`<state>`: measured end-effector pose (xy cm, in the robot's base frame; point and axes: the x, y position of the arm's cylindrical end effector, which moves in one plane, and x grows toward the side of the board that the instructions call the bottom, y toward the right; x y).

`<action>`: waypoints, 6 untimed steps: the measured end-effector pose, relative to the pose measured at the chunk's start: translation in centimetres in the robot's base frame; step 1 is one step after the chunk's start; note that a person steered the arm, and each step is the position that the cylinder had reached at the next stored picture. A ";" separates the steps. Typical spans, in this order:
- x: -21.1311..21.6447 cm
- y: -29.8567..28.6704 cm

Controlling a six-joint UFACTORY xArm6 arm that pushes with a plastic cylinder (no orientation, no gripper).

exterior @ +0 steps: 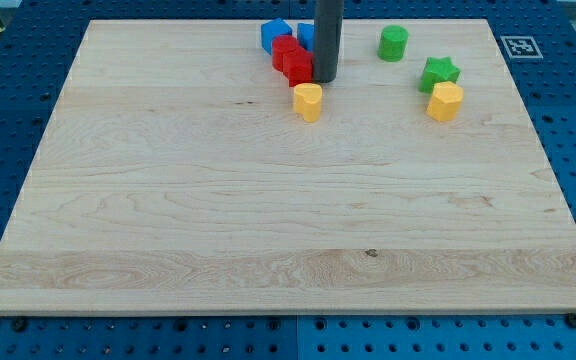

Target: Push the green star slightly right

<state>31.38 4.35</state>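
Note:
The green star (438, 73) lies near the view's top right on the wooden board, touching the yellow hexagon block (445, 101) just below it. My tip (325, 79) is the lower end of the dark rod, well to the left of the star. It sits just right of the red blocks (292, 59) and above the yellow block (308, 101). A green cylinder (393, 43) stands between the rod and the star, toward the top.
Blue blocks (275, 34) sit at the top, left of the rod, one partly hidden behind it. The wooden board (268, 220) lies on a blue perforated table. A fiducial marker (517, 46) is at the board's top right corner.

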 end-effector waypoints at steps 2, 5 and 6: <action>-0.7 2.0; 0.1 14.4; -0.1 16.7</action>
